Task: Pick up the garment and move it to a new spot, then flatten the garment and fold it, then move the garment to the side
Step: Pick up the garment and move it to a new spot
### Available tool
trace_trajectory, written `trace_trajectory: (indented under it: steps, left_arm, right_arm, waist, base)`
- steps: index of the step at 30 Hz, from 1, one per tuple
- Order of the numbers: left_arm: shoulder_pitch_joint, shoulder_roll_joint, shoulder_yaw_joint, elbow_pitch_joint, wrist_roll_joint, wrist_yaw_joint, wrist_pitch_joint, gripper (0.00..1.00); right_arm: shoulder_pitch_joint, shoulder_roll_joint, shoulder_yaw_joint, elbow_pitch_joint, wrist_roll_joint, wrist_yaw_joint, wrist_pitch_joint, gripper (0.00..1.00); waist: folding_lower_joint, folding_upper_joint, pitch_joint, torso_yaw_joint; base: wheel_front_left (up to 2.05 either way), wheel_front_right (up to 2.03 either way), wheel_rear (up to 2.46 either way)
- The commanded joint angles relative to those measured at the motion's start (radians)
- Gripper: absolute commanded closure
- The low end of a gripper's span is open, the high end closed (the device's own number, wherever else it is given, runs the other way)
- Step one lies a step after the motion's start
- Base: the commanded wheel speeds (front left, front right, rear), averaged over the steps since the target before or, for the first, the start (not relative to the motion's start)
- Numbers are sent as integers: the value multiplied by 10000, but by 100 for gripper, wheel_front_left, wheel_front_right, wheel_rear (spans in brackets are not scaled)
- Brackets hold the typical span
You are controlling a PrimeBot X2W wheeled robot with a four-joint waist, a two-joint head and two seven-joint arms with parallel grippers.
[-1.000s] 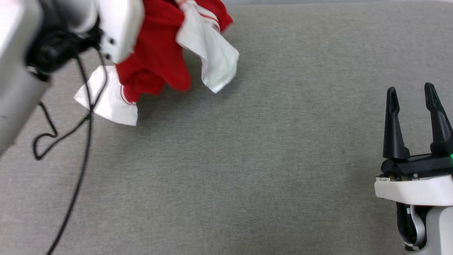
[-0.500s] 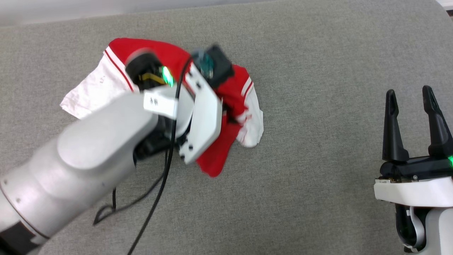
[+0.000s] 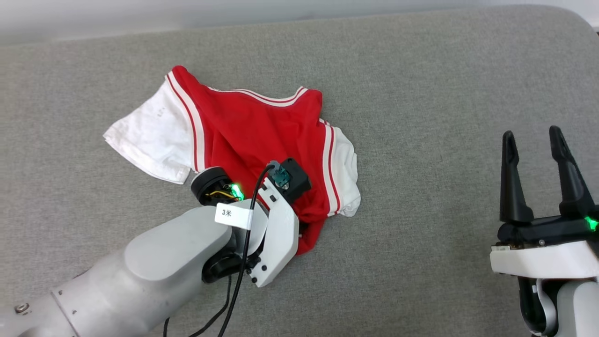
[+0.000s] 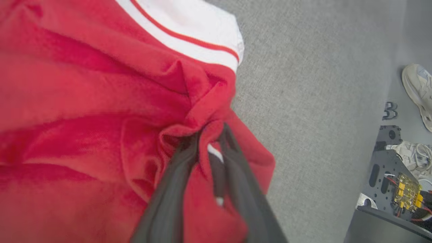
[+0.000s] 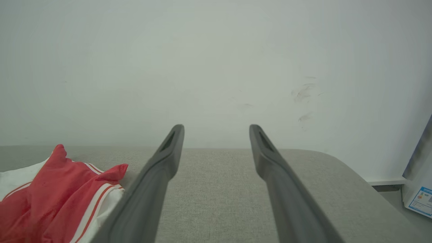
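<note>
From my head, my left wrist housing (image 3: pixel 281 234) and its black cable (image 3: pixel 243 252) cover the lower hem of the garment (image 3: pixel 248 131), so the tips of my left gripper (image 4: pixel 210 133) are hidden there. Its own wrist view has to tell it, and that view is blurred and cuts the cloth off at its top, left and bottom edges. The garment lies crumpled on the grey padded surface (image 3: pixel 421 93), left of the middle: soft red jersey rucked into ridges, a white short sleeve out to each side, red-and-white stripe trim along the sleeve seams and neckline (which face is up I cannot tell). The surface is a coarse woven grey with a rounded far corner. My left jaws stand nearly together, clamped on a bunched fold of the red cloth near its edge — a sliver of white shows between the fingers. My right gripper (image 3: pixel 531 132) stands well apart from the garment — jaws wide, nothing between them, pointing over the surface at a pale, scuffed wall (image 5: pixel 216 67).
</note>
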Motion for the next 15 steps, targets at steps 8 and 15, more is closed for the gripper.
trace_trajectory:
  steps: [8, 15]
  left_arm:
    - [350, -154, 699, -11, 534, 476, -2464, 0]
    - [1313, 425, 1764, -1092, 659, 1917, -4672, 0]
  right_arm:
    - [508, 16, -77, 238, -180, -9, -21, 0]
    - [998, 15, -160, 551, -248, -9, -21, 0]
  waist:
    - [0, 0, -836, 378]
    - [0, 0, -1558, 813]
  base:
    - [0, 0, 0]
    - [0, 0, 0]
